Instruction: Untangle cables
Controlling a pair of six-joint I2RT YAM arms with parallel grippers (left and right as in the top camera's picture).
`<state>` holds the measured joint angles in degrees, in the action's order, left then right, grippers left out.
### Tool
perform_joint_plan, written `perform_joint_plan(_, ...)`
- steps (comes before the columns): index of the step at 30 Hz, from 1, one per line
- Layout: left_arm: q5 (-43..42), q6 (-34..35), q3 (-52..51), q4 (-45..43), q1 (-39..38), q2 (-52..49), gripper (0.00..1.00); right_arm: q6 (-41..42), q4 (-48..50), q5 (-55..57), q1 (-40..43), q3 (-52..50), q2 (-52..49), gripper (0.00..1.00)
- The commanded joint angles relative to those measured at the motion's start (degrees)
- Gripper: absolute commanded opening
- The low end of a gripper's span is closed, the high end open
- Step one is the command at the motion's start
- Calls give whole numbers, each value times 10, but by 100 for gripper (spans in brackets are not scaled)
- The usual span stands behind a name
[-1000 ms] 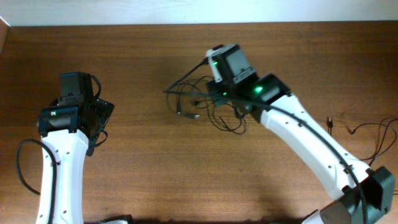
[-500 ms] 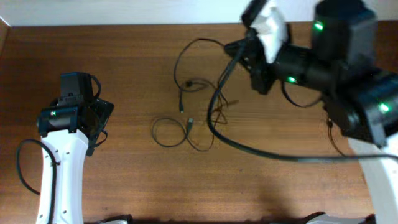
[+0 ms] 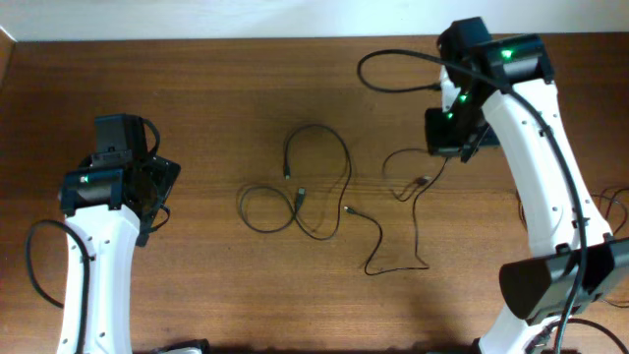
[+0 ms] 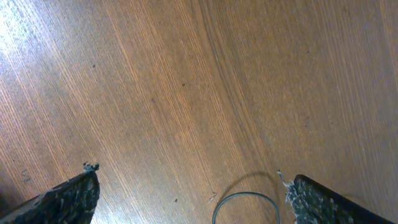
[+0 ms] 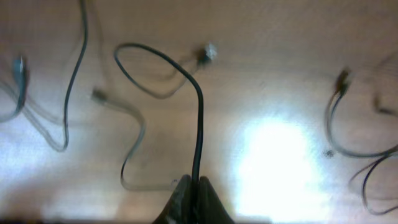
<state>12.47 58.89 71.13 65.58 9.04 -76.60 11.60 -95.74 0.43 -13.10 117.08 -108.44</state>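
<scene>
table (image 3: pixel 216 295): brown wood grain | wall (image 3: pixel 197 18): pale strip along far edge

Grained wood table (image 3: pixel 216 98), thin matt black cables (image 3: pixel 348 167), smooth white plastic arms (image 3: pixel 98 265)

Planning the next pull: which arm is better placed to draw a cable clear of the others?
Right. The right gripper is shut on a cable, near the other cables; the left gripper sits open, off to their side.

Brown wooden table (image 3: pixel 197 295) — pale wall (image 3: pixel 197 18) behind
</scene>
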Motion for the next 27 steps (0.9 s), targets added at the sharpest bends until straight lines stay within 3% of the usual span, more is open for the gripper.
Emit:
perform_joint_plan(1, 8, -7, 2, 1, 2, 4, 99, -13, -16, -35, -8, -3, 64, 4)
perform_joint_plan(4, 8, -7, 2, 1, 2, 4, 99, -10, 37, 65, 9, -3, 166, 4)
perform_joint_plan(7, 8, -7, 2, 1, 2, 4, 99, -16, 104, 85, 43, -3, 145, 4)
perform_joint_plan(10, 8, -7, 2, 1, 2, 4, 99, -94, 405, 106, 107, 5, 95, 4)
perform_joint_plan(12, 8, -7, 2, 1, 2, 4, 99, -140, 489, 107, 116, 64, 95, 4)
perform_joint_plan(14, 8, -7, 2, 1, 2, 4, 99, -139, 442, 105, 116, 134, 95, 4)
perform_joint_plan(20, 8, -7, 2, 1, 2, 4, 99, -140, 175, -29, 116, 123, 84, 4)
perform_joint_plan(24, 8, -7, 2, 1, 2, 4, 99, -139, 182, -28, 116, 22, 36, 4)
perform_joint_plan(27, 8, -7, 2, 1, 2, 4, 99, -139, 197, -28, 130, 4, 5, 4)
